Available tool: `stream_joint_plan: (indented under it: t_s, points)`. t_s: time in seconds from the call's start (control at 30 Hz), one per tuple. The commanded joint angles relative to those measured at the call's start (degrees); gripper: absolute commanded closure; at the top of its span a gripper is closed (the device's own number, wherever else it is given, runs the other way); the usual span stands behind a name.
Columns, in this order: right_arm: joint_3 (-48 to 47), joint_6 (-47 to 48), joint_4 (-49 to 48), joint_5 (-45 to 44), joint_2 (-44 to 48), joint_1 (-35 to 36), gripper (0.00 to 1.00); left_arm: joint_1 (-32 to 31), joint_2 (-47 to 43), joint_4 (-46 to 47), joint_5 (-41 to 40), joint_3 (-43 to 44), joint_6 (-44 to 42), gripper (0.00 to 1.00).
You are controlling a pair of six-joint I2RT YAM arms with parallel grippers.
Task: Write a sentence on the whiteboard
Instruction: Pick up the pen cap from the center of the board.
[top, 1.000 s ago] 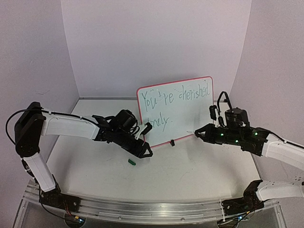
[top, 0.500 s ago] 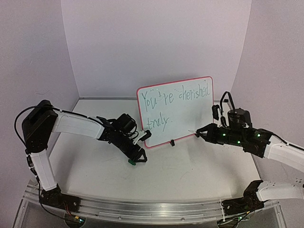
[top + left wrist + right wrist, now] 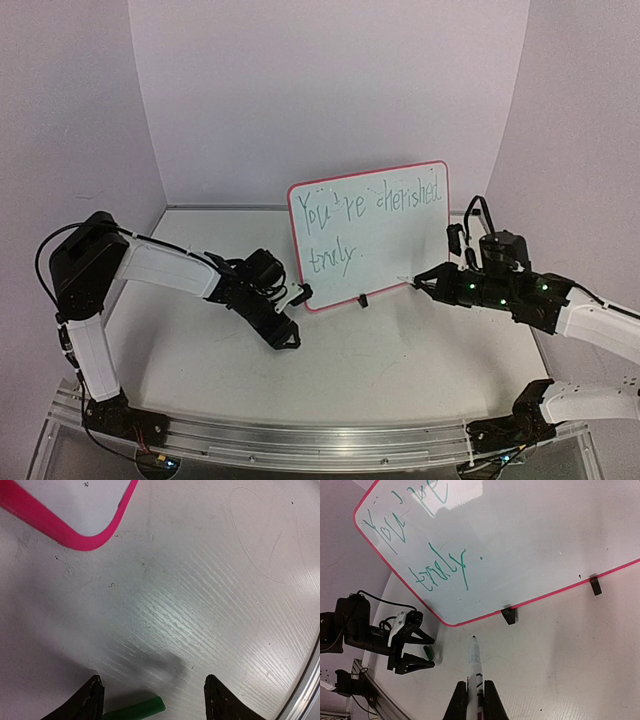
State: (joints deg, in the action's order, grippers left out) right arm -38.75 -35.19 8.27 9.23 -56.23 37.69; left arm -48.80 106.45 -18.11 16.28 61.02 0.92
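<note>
The whiteboard [image 3: 392, 255] stands upright at the back centre on two black clip feet [image 3: 363, 299]. Its red frame corner shows in the left wrist view [image 3: 60, 530]. The sentence [image 3: 370, 208], in green, reads "You're cherished truly." in two lines, and part of it shows in the right wrist view [image 3: 440, 570]. My right gripper [image 3: 428, 281] is shut on a white marker [image 3: 474, 665], whose tip points at the board's lower right edge without touching it. My left gripper [image 3: 283, 335] is open and low over the table, straddling a small green cap [image 3: 135, 710], which also shows in the right wrist view [image 3: 426, 653].
White booth walls [image 3: 330, 90] close in the back and both sides. A metal rail [image 3: 320, 440] runs along the near table edge and shows at the right of the left wrist view [image 3: 310, 685]. The whiteboard's second foot [image 3: 594, 585] stands to the right.
My left gripper has dropped and shifted slightly left, away from the board's lower corner, down over the green cap, which it now hides from above. The right arm with the marker has barely moved.
</note>
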Motion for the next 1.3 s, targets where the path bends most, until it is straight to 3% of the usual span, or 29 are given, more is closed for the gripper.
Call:
stream_joint_plan:
  t_s: [0.0, 0.6, 0.83, 0.97, 1.27]
  points:
    - [0.19, -0.38, -0.63, -0.89, 0.68, 0.36, 1.00, 0.28, -1.48, -1.38, -2.19, -1.87, -0.81, 0.32]
    - [1.30, -0.57, -1.66, -0.89, -0.12, 0.36, 1.00, -3.30, -9.98, -0.61, -2.67, -9.22, 6.29, 0.36]
    - [1.63, -0.74, -1.86, -0.47, 0.27, 0.36, 1.00, -3.43, -9.63, -3.43, -8.07, -6.31, 3.56, 0.39]
    - [2.24, -1.25, -1.88, -0.90, 1.23, 0.41, 1.00, -3.35, -8.91, -4.34, -11.36, -4.04, 2.04, 0.35]
    - [2.77, -1.55, -1.86, -1.06, 2.12, 0.36, 1.00, -3.41, -5.43, -2.96, -7.06, -0.69, -0.49, 0.34]
